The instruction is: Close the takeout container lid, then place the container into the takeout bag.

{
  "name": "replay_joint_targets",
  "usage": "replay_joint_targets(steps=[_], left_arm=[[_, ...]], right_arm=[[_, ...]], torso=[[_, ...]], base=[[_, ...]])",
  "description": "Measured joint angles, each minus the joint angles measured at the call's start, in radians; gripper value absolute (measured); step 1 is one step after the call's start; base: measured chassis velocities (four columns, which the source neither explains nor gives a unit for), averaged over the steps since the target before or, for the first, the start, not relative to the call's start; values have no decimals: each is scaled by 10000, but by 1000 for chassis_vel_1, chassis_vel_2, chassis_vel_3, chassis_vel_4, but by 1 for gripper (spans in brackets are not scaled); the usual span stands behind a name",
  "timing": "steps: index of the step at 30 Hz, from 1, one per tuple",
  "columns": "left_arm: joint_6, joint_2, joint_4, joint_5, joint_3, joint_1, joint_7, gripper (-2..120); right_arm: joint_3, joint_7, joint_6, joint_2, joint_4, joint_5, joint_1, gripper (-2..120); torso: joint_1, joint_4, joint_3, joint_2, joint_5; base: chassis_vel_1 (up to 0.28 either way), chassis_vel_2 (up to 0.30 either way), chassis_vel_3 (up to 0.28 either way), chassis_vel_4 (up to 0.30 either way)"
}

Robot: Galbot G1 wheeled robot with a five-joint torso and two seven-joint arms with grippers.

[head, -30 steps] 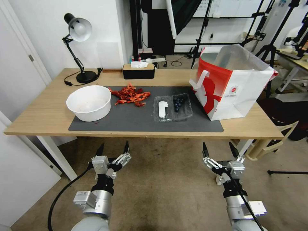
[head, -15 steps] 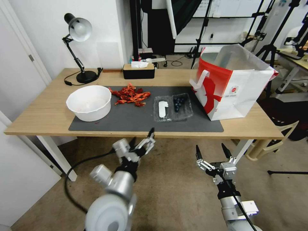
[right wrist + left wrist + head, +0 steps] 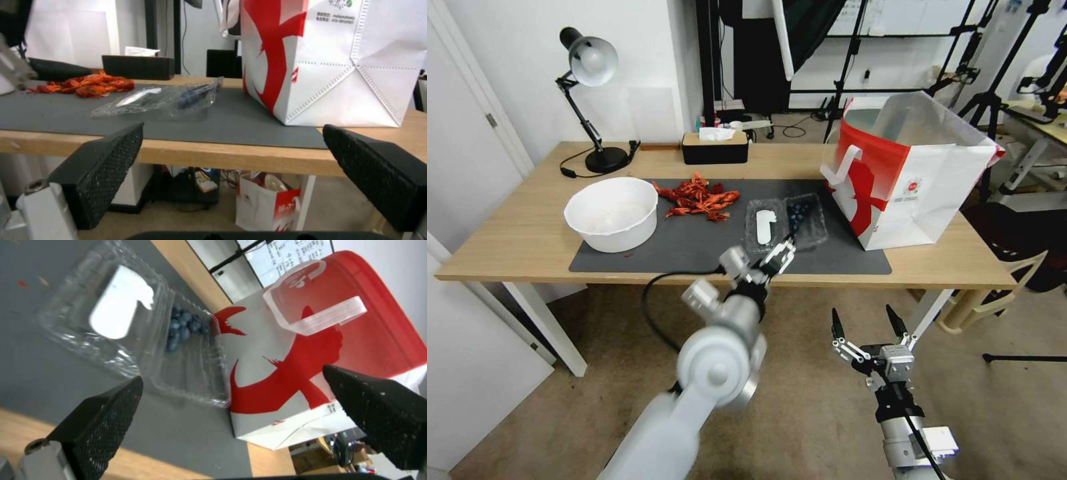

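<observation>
Left gripper (image 3: pixel 780 249), fingers spread apart, hangs at the tabletop (image 3: pixel 514 233) edge; open takeout container (image 3: pixel 787 225) just past it. Right gripper (image 3: pixel 862 323) also spread, down below.

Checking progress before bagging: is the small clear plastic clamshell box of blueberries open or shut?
Open. The small clear plastic clamshell box lies spread flat on the grey mat, its white-labelled lid beside the blueberry half.

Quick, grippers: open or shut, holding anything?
Left gripper: open, empty, at the takeout container's near edge.
Right gripper: open, empty, low in front of the table.
</observation>
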Motion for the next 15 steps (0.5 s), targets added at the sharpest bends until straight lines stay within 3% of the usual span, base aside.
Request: replay_joint_targets(steps=[7,15], left_arm=[[-11,-627,787,-267,99,-627,-727,100],[-21,-930,1280,-315,159,-938,-974,100]], right_arm=[[12,36,-5,86,-135,-82,60,100],[8,65,-5,114,-208,-114,102,100]], torso=[[0,0,-1,0,1],[0,0,-1,0,0]], base=[[0,0,0,0],[0,0,0,0]])
